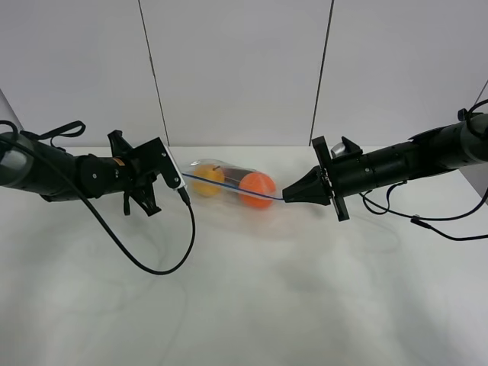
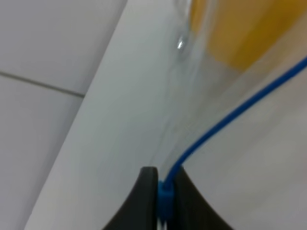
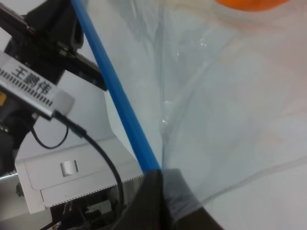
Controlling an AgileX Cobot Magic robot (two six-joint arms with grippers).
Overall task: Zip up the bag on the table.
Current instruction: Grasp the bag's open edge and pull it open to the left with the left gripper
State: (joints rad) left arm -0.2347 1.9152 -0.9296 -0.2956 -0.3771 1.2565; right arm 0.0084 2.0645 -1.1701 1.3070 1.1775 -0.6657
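The bag (image 1: 229, 181) was stretched between both hands at the far middle of the tabletop (image 1: 244, 305), with a yellow fruit (image 1: 207, 181) and an orange fruit (image 1: 257, 189) inside. The left hand (image 1: 183, 180) pinched the left end of the blue zipper strip (image 1: 229, 187), and the right hand (image 1: 287, 196) clamped its right end.

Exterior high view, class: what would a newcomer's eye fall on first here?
The clear crinkly plastic zip bag stands out, stretched between the black left arm and black right arm over the far half of the white table. A round orange fruit and, left of it, a round yellow fruit glow through it. Each arm's jaws are shut on one end of the thin blue zipper strip.
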